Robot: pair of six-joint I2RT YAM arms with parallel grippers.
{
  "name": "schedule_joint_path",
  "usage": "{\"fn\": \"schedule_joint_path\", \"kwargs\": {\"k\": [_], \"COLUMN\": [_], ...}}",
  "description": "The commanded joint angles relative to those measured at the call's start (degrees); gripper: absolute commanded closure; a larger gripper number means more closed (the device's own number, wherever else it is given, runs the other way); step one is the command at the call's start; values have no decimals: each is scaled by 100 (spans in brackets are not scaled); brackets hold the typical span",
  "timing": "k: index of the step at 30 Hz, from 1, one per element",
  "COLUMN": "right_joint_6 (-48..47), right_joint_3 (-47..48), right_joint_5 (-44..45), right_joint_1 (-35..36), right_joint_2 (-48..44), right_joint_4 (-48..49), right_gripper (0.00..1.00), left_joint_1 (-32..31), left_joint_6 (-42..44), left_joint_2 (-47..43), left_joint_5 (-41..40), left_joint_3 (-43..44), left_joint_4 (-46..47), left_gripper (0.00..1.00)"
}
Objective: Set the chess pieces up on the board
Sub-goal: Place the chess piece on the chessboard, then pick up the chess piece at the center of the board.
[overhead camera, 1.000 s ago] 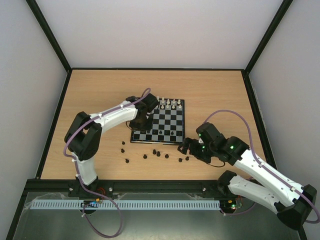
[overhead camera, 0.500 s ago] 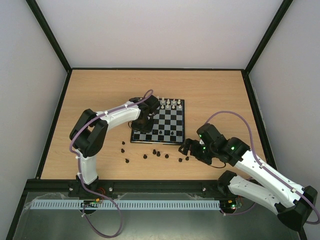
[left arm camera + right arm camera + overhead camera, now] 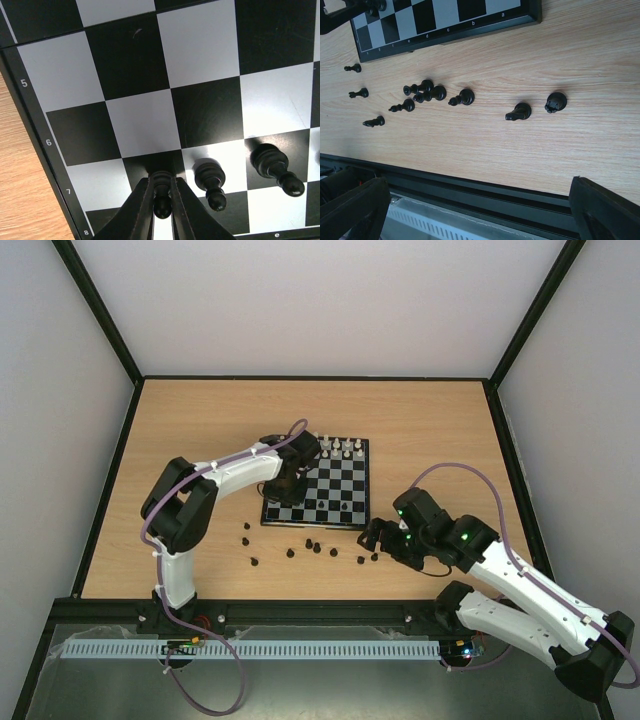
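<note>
The left gripper point(image 3: 161, 183) is pinching a black pawn point(image 3: 161, 206) between nearly closed fingers on the board point(image 3: 130, 75); whether the grip is loosening is hard to judge. The right gripper point(image 3: 477, 182) is hanging wide and empty. Only the top view is showing white pieces point(image 3: 340, 447) along the board's 12 o'clock edge. Loose black pieces point(image 3: 435, 93) are lying on the table at its 6 o'clock. The left elbow is now sitting slightly further toward 3 o'clock than a second ago.

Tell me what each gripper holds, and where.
Left gripper pinches a black piece by its upper part, on the board. Right gripper is open, holding nothing.
</note>
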Motion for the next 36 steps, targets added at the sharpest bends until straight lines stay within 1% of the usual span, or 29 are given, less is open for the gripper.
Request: {"fn": "schedule_joint_path", "kwargs": {"k": [1, 6, 13, 18, 22, 26, 32, 35, 36], "right_joint_6": [54, 54, 63, 68, 82, 90, 95, 53, 29], "right_joint_3": [-106, -98, -110, -128, -163, -176, -213, -189, -152], "right_joint_5": [27, 15, 22, 14, -7, -13, -47, -77, -86], "right_joint_1": [33, 31, 33, 29, 31, 35, 31, 35, 31], "right_joint_2": [5, 17, -16, -42, -46, -23, 35, 149, 231], "right_joint_4": [-118, -87, -103, -111, -100, -98, -12, 36, 38], "right_gripper": [1, 2, 2, 1, 1, 1, 2, 2, 2], "left_joint_1": [33, 37, 37, 37, 37, 37, 50, 87, 100], "left_joint_6": [5, 9, 5, -12, -37, -54, 121, 162, 155], "left_joint_2": [43, 27, -17, -123, -373, -784, -1611, -1942, -2031], "left_joint_5": [-131, -166, -205, -247, -316, -395, -232, 58, 156], "left_joint_3": [157, 181, 219, 230, 326, 620, 1056, 1050, 1001], "left_joint_4": [-107, -118, -162, -252, -452, -808, -1190, -1233, -1206], "left_gripper": [87, 86, 76, 72, 70, 62, 41, 32, 28]}}
